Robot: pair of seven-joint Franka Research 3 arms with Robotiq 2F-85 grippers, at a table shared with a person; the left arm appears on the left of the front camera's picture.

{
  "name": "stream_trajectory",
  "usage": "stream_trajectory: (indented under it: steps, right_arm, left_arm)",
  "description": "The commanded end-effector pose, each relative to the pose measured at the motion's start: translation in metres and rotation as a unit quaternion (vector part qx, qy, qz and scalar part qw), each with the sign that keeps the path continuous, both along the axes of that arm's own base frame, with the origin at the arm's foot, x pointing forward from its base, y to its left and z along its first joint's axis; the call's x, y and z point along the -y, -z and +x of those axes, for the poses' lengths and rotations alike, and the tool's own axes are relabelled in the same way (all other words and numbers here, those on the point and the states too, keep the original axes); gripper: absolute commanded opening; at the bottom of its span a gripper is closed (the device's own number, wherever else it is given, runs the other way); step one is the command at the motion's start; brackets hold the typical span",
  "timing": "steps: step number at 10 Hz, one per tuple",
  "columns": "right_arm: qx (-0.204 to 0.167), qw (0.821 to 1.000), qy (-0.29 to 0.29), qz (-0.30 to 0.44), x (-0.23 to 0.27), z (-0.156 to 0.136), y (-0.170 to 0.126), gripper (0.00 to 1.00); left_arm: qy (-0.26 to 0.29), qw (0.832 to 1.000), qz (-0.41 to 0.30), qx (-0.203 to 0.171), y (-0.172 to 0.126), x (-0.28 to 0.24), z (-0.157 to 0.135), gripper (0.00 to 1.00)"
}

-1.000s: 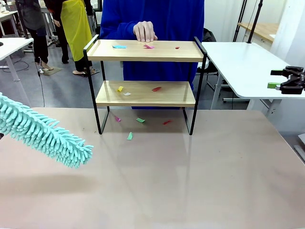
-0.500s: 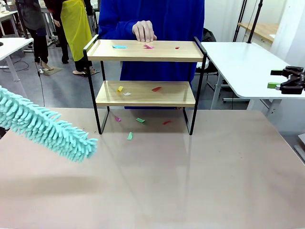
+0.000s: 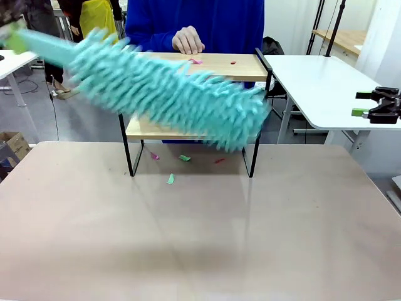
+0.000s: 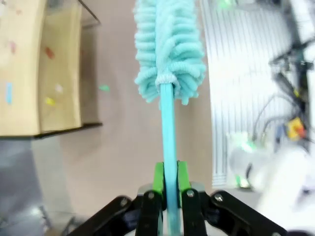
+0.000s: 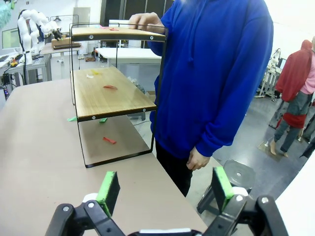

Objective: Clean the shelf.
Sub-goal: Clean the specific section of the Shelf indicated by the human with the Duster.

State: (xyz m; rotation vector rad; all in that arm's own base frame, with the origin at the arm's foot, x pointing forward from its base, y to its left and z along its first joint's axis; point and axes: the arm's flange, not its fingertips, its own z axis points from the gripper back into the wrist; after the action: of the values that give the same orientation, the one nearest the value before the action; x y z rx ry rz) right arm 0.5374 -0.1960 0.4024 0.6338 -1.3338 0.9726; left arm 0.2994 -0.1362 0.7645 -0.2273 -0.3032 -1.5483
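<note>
The shelf (image 3: 258, 68) stands at the table's far side, and a person's hand (image 3: 188, 40) rests on its top board. A teal fluffy duster (image 3: 169, 94), blurred by motion, slants across the front of the shelf from upper left to the right legs. My left gripper (image 4: 167, 178) is shut on the duster's handle (image 4: 167, 128), with the shelf (image 4: 34, 69) off to its left. Small coloured paper scraps (image 3: 195, 61) lie on both boards and on the table under the shelf. My right gripper (image 3: 361, 104) hovers open far to the right; the right wrist view shows its pads (image 5: 109, 189) wide apart.
A person in a blue hoodie (image 5: 216, 73) stands behind the shelf (image 5: 110, 98). Scraps (image 3: 170, 179) lie on the brown table (image 3: 200, 238) in front of the shelf legs. A white table (image 3: 313, 81) stands at the right, beneath my right gripper.
The duster swung from low over the table's left side up and to the right, and now crosses the front of the shelf. The right gripper has not moved.
</note>
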Motion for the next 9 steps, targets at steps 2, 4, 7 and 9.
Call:
stream_trajectory:
  steps: [2, 4, 7, 9]
  right_arm:
    - [0.002, 1.000, -0.001, 0.000, -0.002, 0.000, -0.002, 1.00]
    - [0.002, 1.000, -0.001, 0.000, -0.002, 0.000, -0.002, 1.00]
    - [0.002, 1.000, -0.001, 0.000, -0.002, 0.000, -0.002, 1.00]
    - [0.002, 1.000, -0.001, 0.000, -0.002, 0.000, -0.002, 1.00]
  left_arm:
    - [-0.212, 0.974, -0.040, 0.076, -0.015, 0.079, -0.020, 0.13]
    - [-0.271, 0.959, -0.057, 0.062, -0.014, 0.120, -0.017, 0.13]
    - [-0.238, 0.966, -0.074, 0.064, -0.025, 0.115, -0.024, 0.13]
    - [-0.238, 0.966, -0.074, 0.064, -0.025, 0.115, -0.024, 0.13]
